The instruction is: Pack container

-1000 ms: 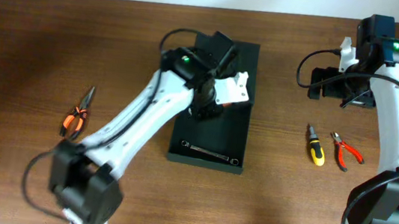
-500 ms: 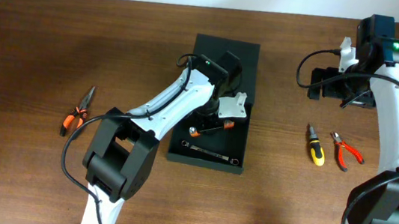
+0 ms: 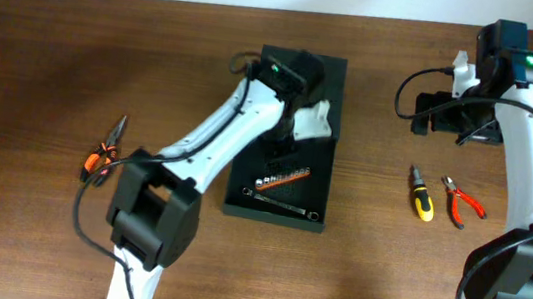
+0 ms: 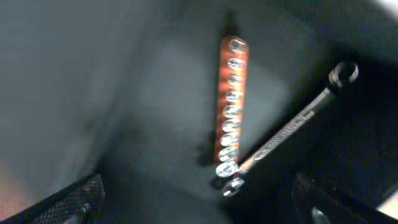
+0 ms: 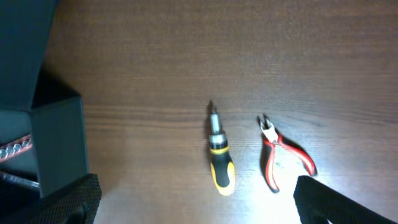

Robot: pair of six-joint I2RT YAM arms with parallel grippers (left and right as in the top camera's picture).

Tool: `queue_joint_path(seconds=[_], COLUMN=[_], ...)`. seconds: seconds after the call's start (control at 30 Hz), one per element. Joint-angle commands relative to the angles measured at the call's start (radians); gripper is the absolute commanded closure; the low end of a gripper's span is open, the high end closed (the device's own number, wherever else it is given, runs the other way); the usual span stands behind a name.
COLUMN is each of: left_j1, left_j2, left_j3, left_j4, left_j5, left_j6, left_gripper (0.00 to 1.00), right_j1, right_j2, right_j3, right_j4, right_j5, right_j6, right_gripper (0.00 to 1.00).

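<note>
The container point(image 3: 318, 145) is a dark box standing open in the middle of the table. In it lie an orange rail of sockets point(image 3: 281, 178) and a silver wrench point(image 3: 280, 206). My left gripper point(image 3: 278, 157) hangs open over the box just behind the rail. In the left wrist view the socket rail point(image 4: 229, 106) and the wrench point(image 4: 298, 124) lie on the box floor ahead of the left gripper point(image 4: 199, 208), nothing between its fingertips point(image 4: 74, 202). My right gripper point(image 3: 432, 113) is open above the table, to the right of the box.
A yellow-and-black screwdriver point(image 3: 422, 194) and red pliers point(image 3: 462, 202) lie right of the box; the right wrist view shows the screwdriver point(image 5: 219, 155), the pliers point(image 5: 280, 158) and the box's wall point(image 5: 37, 124). Orange pliers point(image 3: 103, 151) lie far left.
The left gripper has opened and let go of the orange socket rail, which now lies in the container beside the wrench. The right arm has not moved.
</note>
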Motion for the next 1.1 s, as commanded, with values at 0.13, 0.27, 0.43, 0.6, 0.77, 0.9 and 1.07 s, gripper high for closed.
queue_joint_path(seconds=[0.13, 0.27, 0.43, 0.6, 0.77, 0.9, 1.07], left_j1=[0.187, 0.335, 0.5, 0.577, 0.588, 0.588, 0.588], left_j2=[-0.226, -0.264, -0.272, -0.272, -0.277, -0.284, -0.285], left_j3=[0.064, 0.064, 0.064, 0.064, 0.064, 0.064, 0.064], left_j4=[-0.027, -0.069, -0.094, -0.106, -0.105, -0.104, -0.113], left_j5=[-0.051, -0.047, -0.047, -0.043, -0.039, -0.032, -0.031], left_j6=[-0.216, -0.304, -0.383, -0.4, -0.443, -0.452, -0.451], left_gripper=[0.01, 0.01, 0.01, 0.01, 0.01, 0.01, 0.01], right_j1=[-0.001, -0.002, 0.001, -0.015, -0.028, -0.028, -0.028], right_j2=[-0.012, -0.044, -0.167, -0.235, -0.211, -0.173, -0.141], right_j3=[0.435, 0.552, 0.357, 0.075, -0.126, -0.255, -0.388], right_j4=[-0.243, -0.328, -0.328, -0.269, -0.146, -0.031, 0.104], right_j5=[-0.004, -0.027, -0.026, 0.003, 0.003, 0.003, 0.002], right_j6=[-0.076, -0.076, -0.086, -0.109, -0.187, -0.214, -0.214], right_gripper=[0.01, 0.01, 0.01, 0.01, 0.01, 0.01, 0.01])
